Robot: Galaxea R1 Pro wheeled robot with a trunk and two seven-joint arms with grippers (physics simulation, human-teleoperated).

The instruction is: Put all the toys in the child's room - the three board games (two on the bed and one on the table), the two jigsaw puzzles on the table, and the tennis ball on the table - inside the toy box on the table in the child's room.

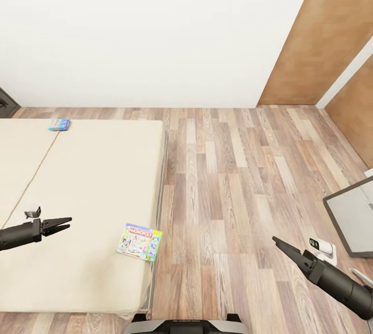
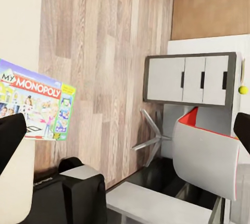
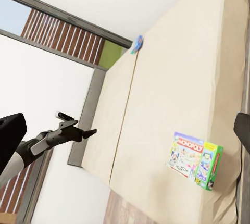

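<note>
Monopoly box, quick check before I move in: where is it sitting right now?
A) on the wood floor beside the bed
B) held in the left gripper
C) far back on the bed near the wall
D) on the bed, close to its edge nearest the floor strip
D: the Monopoly box lies flat on the bed by its edge, apart from the left gripper; the box far back near the wall is the small blue one.

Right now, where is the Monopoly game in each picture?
Head view: the Monopoly box lies flat near the corner of the bed, by the edge next to the wood floor.
Left wrist view: at the picture's left side, on the bed edge.
Right wrist view: lower right, on the bed.
Shared landmark: the beige bed cover.
</note>
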